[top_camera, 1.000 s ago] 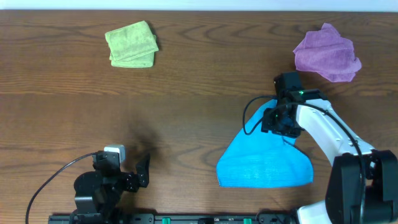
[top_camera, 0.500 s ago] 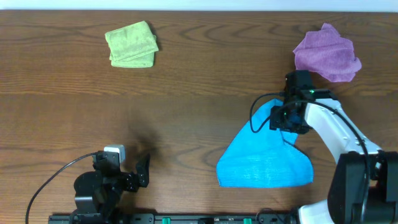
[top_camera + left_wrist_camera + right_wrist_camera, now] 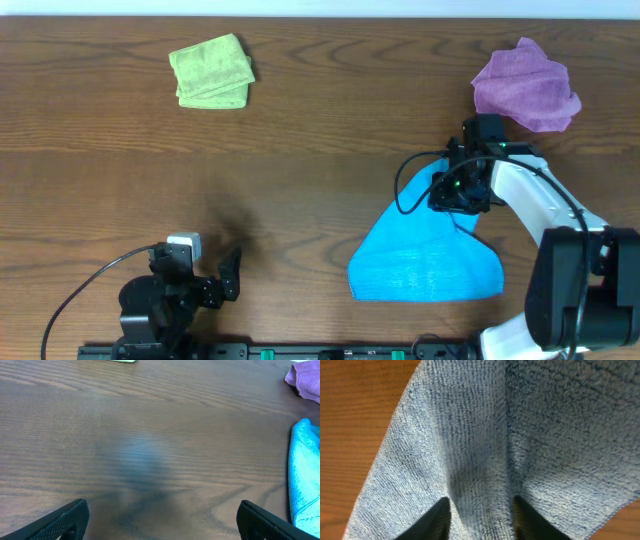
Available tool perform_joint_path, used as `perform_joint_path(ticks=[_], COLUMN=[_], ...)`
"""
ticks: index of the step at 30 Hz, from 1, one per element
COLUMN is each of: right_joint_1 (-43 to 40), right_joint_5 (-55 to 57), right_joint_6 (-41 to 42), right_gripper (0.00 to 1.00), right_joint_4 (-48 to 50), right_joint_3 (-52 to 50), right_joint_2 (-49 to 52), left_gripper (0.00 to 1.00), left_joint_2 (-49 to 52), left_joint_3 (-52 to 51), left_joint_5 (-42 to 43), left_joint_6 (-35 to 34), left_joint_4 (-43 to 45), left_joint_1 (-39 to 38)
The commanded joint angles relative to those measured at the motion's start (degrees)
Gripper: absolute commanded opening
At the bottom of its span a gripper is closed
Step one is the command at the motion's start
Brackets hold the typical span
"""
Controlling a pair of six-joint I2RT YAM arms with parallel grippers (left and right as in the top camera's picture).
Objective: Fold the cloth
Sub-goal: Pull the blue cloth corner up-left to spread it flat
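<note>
We pinch a corner to fold.
Right gripper [image 3: 452, 190] is closing on the blue cloth [image 3: 425, 258] at its peak; left gripper [image 3: 165, 519] rests open.

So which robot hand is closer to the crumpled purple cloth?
Right. The right gripper is just in front of the crumpled purple cloth, closing on the blue terry cloth at its far corner. The left gripper sits far off, open, at the wooden table's near edge.
</note>
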Motion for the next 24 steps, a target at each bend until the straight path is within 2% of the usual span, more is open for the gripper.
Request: perform_joint_path(ticks=[1, 5, 7, 10, 11, 15, 17, 20, 24], right_joint_1=[-0.31, -0.31, -0.31, -0.31, -0.31, -0.31, -0.31, -0.31, -0.31], right_joint_5=[-1.51, -1.53, -2.54, -4.48, -4.15, -0.96, 0.04, 0.09, -0.7], right_joint_6=[-0.96, -0.96, -1.03, -2.01, -2.01, -2.03, -2.08, -2.03, -2.05], right_gripper=[0.32, 0.15, 0.03, 0.01, 0.03, 0.38, 0.39, 0.29, 0.01], right_joint_4=[0.02, 0.0, 0.04, 0.04, 0.02, -0.09, -0.04, -0.07, -0.2], right_joint_3=[0.04, 0.04, 0.04, 0.04, 0.04, 0.04, 0.04, 0.04, 0.04], right_joint_2=[0.39, 0.39, 0.37, 0.37, 0.37, 0.37, 0.37, 0.37, 0.37], left_gripper=[0.95, 0.96, 0.96, 0.96, 0.96, 0.96, 0.96, 0.95, 0.95], left_joint_2=[-0.37, -0.37, -0.37, -0.37, -0.37, -0.37, -0.37, -0.37, -0.37], left_joint_3=[-0.31, -0.31, -0.31, -0.31, -0.31, -0.31, -0.31, -0.31, -0.31], left_joint_5=[0.37, 0.37, 0.39, 0.37, 0.37, 0.37, 0.37, 0.37, 0.28], left_joint_6=[-0.63, -0.63, -0.63, -0.63, -0.63, -0.63, -0.63, -0.63, -0.61], left_joint_4=[0.09, 0.09, 0.09, 0.09, 0.09, 0.09, 0.09, 0.09, 0.09], left_joint_1=[-0.13, -0.13, -0.13, -0.13, -0.13, -0.13, -0.13, -0.13, -0.13])
